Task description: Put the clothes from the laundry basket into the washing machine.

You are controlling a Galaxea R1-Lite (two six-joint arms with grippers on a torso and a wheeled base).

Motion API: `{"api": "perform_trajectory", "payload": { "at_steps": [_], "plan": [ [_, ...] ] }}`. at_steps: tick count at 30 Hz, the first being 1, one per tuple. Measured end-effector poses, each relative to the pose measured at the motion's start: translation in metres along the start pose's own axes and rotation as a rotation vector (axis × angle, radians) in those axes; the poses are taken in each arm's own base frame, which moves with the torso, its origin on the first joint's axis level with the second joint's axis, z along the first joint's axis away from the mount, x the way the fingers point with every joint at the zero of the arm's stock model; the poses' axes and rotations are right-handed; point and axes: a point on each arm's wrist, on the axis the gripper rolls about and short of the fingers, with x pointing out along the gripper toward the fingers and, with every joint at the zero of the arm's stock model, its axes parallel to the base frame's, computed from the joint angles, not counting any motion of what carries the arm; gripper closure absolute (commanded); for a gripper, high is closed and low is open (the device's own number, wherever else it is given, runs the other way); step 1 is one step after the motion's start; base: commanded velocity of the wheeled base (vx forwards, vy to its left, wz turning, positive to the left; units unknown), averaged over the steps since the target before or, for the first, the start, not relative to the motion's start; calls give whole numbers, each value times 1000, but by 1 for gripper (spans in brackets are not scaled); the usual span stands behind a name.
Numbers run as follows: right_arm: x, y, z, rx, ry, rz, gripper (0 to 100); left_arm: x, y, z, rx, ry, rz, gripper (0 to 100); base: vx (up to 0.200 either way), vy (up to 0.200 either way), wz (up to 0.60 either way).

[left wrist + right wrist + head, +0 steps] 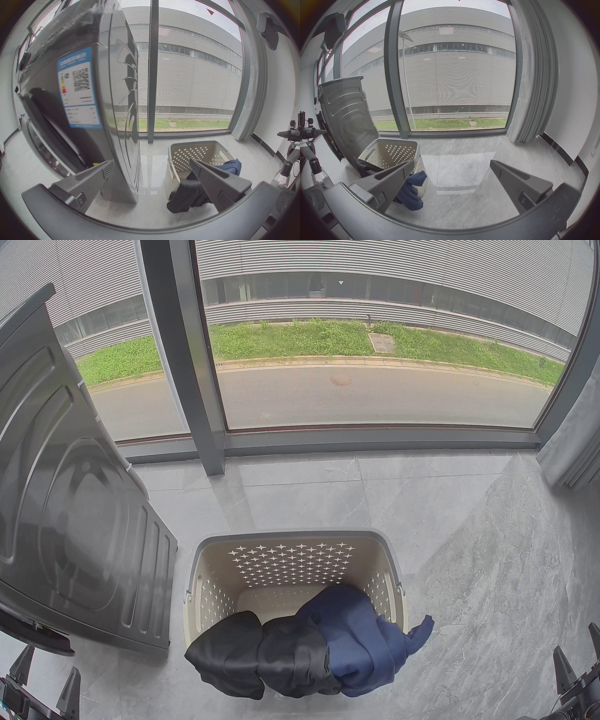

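A beige laundry basket point(294, 565) stands on the floor in front of me. A black garment point(262, 655) and a blue garment point(359, 640) hang over its near rim, the blue one spilling off the right corner. The grey washing machine point(69, 509) stands at the left, its side toward the basket. My left gripper point(49, 668) is low at the near left, open and holding nothing. My right gripper point(576, 643) is at the near right, also open and holding nothing. The left wrist view shows the left gripper point(150, 165), the washing machine point(78, 93) and the basket point(200, 153). The right wrist view has the right gripper point(450, 162) and the blue garment point(412, 190).
A floor-to-ceiling window point(375, 365) with a dark pillar point(187, 365) runs along the back. A grey curtain point(575, 446) hangs at the far right. Grey tiled floor point(487, 565) spreads to the right of the basket. A dark door part point(34, 630) juts from the machine's front.
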Motion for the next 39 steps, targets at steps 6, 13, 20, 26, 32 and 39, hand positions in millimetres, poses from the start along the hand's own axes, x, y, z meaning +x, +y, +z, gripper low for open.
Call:
{"api": "perform_trajectory", "payload": {
  "at_steps": [6, 13, 20, 26, 32, 39],
  "plan": [
    [0, 0, 0, 0, 0, 0, 0, 0, 0, 0, 1, 0, 0, 0, 0, 33, 0],
    [0, 0, 0, 0, 0, 1, 0, 0, 0, 0, 1, 0, 0, 0, 0, 200, 0],
    [0, 0, 0, 0, 0, 0, 0, 0, 0, 0, 1, 0, 0, 0, 0, 200, 0],
    [0, 0, 0, 0, 0, 0, 0, 0, 0, 0, 1, 0, 0, 0, 0, 200, 0],
    [0, 0, 0, 0, -1, 0, 0, 0, 0, 0, 2, 0, 0, 0, 0, 200, 0],
    [0, 0, 0, 0, 0, 1, 0, 0, 0, 0, 1, 0, 0, 0, 0, 171, 0]
  ]
}}
